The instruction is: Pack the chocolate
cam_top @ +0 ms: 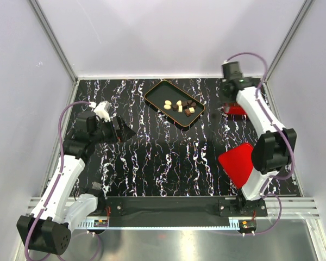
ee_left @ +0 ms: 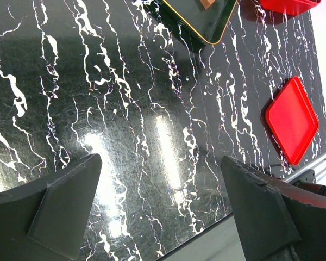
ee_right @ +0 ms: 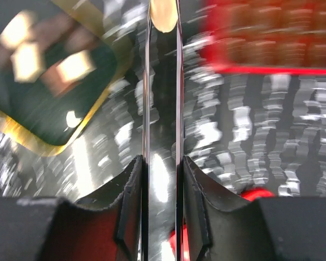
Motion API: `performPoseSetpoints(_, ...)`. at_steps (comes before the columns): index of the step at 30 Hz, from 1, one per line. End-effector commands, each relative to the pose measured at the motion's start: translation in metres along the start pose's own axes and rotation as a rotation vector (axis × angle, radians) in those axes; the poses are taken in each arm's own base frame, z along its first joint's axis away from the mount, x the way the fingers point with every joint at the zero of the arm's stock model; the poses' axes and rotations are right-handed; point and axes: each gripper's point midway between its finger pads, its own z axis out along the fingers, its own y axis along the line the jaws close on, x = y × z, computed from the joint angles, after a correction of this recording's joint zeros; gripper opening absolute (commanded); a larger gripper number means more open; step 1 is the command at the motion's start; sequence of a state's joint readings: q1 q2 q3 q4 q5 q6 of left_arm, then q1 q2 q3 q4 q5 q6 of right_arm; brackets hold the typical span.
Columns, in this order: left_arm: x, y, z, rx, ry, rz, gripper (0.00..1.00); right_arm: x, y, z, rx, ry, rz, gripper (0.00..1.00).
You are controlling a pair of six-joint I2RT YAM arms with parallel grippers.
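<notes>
Hanging over the left part of the black, white-veined table [cam_top: 152, 157], the left gripper [ee_left: 160, 185] is seen with its fingers spread wide apart and nothing between them. Only bare tabletop is shown beneath it in the left wrist view.

Further right, at the far middle of the table, a black oblong tray [cam_top: 158, 91] with an orange rim is set at a slant. The chocolate [cam_top: 179, 106] is gathered in the right half of this tray. Cream-white, light brown and dark brown pieces lie close together there, and some are touching. The left half of the tray is bare.

Just right of the tray, the right gripper [ee_right: 163, 163] is held between the tray and the red box [cam_top: 236, 110]. Its fingers are pressed together on a thin metal tool [ee_right: 163, 81], whose two shiny blades run straight out past the fingertips. A pale rounded shape is seen at the far tip of the tool, but it is too blurred to say what it is. In the right wrist view the tray with its blurred candies is placed left of the tool, and the gridded red box is placed to the right and farther away. Most of that box is hidden by the right arm in the top view.

Nearer on the right side, a flat red lid [cam_top: 236, 163] lies on the table, partly covered by the right arm, well apart from the tray.
</notes>
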State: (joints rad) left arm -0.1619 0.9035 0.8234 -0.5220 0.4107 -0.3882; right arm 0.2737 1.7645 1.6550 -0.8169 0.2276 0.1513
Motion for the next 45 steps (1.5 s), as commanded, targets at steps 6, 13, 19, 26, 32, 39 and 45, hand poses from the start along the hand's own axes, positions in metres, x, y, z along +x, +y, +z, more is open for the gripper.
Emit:
performPoseSetpoints(6,-0.007,-0.002,0.000,0.013,-0.034,0.031,0.99,-0.069,-0.070,0.021,0.110,-0.105,0.121,0.33)
performPoseSetpoints(13,-0.007,-0.001,0.001,0.012,-0.030,0.030,0.99,-0.092,-0.086,0.060,0.142,-0.098,0.137,0.34)
performPoseSetpoints(19,-0.007,0.000,0.001,0.007,-0.030,0.029,0.99,-0.093,-0.097,0.081,0.157,-0.078,0.136,0.35)
performPoseSetpoints(26,-0.008,0.001,0.004,0.002,-0.022,0.025,0.99,-0.084,-0.091,0.093,0.136,-0.053,0.150,0.40)
performPoseSetpoints(32,-0.008,0.000,0.004,0.006,-0.021,0.026,0.99,-0.088,-0.091,0.088,0.130,-0.060,0.147,0.43)
performPoseSetpoints(39,-0.007,-0.001,0.003,0.012,-0.022,0.027,0.99,-0.098,-0.097,0.073,0.155,-0.081,0.138,0.52)
performPoseSetpoints(45,-0.008,-0.002,0.001,0.012,-0.031,0.030,0.99,-0.106,-0.067,0.042,0.029,-0.113,0.166,0.49)
